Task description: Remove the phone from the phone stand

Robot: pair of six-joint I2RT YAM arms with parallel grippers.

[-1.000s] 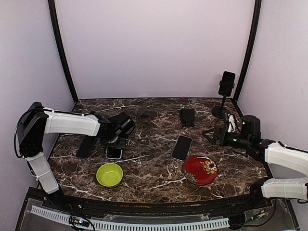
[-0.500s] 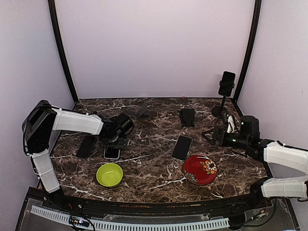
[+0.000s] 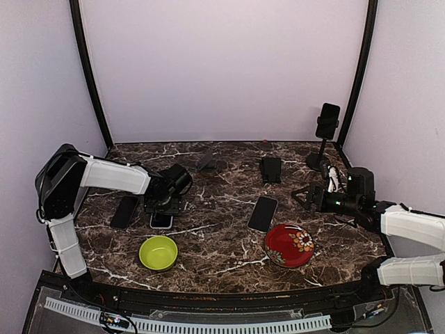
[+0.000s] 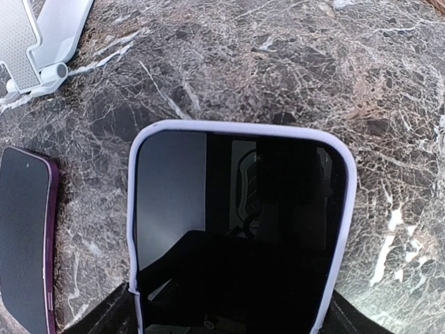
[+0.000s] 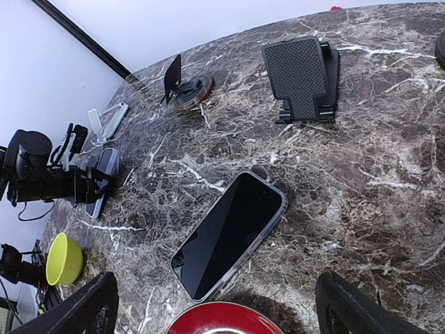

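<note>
The left gripper (image 3: 165, 205) is clamped on the lavender-cased phone (image 4: 236, 209), which is clear of the white stand (image 4: 42, 42) and near it, so likely only setting down remains; the right gripper (image 3: 304, 197), well apart from that stand, gapes empty.

**Where everything sits on the table**

At the far right corner of the table (image 3: 208, 240) we find a tall stand (image 3: 321, 149) with a phone (image 3: 327, 120) mounted at its top. Left of it, near the far edge, sits a folding stand (image 5: 302, 69), and further left a round stand (image 5: 186, 87). Around the middle a second phone (image 3: 263, 213) lies flat, with the plate (image 3: 288, 245) just beside it, nearer to us and to the right. The bowl (image 3: 158, 252) stands at the front left. Behind the bowl a third phone (image 4: 236, 229) lies under the left gripper (image 3: 164, 206). A fourth phone (image 4: 24, 236) lies flat to its left, apart from it, and a little stand (image 4: 42, 42) lies close by.
</note>
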